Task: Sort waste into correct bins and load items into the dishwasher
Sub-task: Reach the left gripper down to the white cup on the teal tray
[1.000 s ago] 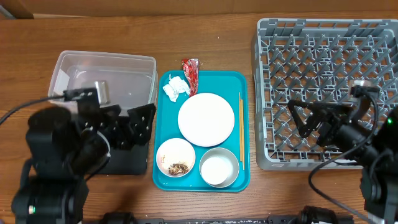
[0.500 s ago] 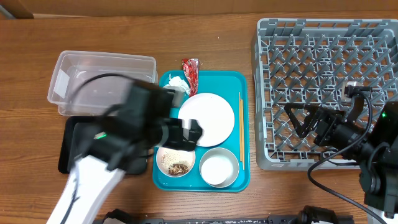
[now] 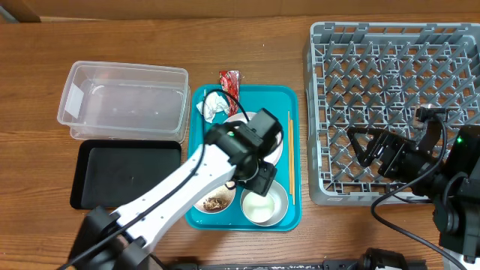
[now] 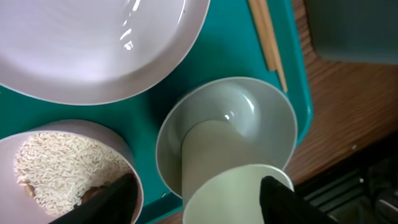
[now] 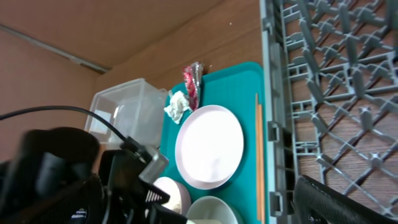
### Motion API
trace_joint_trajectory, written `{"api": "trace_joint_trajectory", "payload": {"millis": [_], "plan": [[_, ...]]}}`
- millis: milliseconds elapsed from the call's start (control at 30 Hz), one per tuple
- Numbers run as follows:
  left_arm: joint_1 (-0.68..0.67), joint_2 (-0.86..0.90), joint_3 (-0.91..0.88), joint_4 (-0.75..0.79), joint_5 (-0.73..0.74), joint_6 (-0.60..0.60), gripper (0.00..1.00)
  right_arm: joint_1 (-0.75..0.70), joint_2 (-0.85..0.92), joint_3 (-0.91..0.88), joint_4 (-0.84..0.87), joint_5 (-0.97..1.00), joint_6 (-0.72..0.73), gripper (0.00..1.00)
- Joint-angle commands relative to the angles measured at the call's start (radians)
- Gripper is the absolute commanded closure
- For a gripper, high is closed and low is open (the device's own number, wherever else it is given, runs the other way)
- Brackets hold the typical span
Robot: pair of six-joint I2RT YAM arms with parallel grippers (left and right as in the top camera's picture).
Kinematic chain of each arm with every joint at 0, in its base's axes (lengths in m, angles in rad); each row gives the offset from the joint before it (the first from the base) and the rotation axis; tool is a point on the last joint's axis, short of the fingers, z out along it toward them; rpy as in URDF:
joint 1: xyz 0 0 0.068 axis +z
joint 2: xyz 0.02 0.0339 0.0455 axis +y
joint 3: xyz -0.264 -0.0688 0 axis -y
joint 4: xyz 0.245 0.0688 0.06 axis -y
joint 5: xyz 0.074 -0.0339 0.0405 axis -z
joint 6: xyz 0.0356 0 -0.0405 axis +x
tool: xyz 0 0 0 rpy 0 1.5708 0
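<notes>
My left gripper (image 3: 260, 178) (image 4: 196, 202) is open, low over the teal tray (image 3: 294, 217). Its fingers straddle the silvery-rimmed bowl (image 3: 264, 204) (image 4: 227, 134). One finger hangs over the rim of the small white bowl (image 4: 56, 165) with rice-like food scraps (image 3: 217, 202). The large white plate (image 4: 93, 43) (image 5: 209, 146) lies behind, partly under the arm. The chopsticks (image 3: 291, 150) lie along the tray's right side. The red wrapper (image 3: 229, 81) and white tissue (image 3: 212, 106) are at the tray's far end. My right gripper (image 3: 366, 148) is open and empty over the grey dish rack (image 3: 394, 67).
The clear plastic tub (image 3: 124, 101) stands at the back left, with the shallow black tray (image 3: 127, 174) in front of it. The dish rack fills the right side of the table. My left arm crosses the table from the front left to the teal tray.
My left arm has swung from over the black tray rightward across the teal tray and now sits over the bowls. The right arm has barely moved.
</notes>
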Motion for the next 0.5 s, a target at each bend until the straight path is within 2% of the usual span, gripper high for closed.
{"api": "trace_joint_trajectory", "payload": {"millis": [0, 100, 400, 467], "plan": [[-0.029, 0.047, 0.016, -0.023, -0.058, 0.006, 0.44, 0.003, -0.003, 0.02, -0.001, 0.044, -0.002, 0.0], [-0.043, 0.064, 0.016, -0.06, -0.064, -0.005, 0.54, 0.003, -0.003, 0.02, -0.006, 0.044, -0.002, 0.0], [-0.05, 0.058, -0.013, -0.058, -0.088, -0.009, 0.53, 0.003, 0.008, 0.02, -0.005, 0.044, -0.002, 0.0], [-0.05, 0.058, -0.043, -0.039, -0.087, -0.029, 0.56, 0.003, 0.014, 0.02, -0.006, 0.044, -0.002, 0.0]]}}
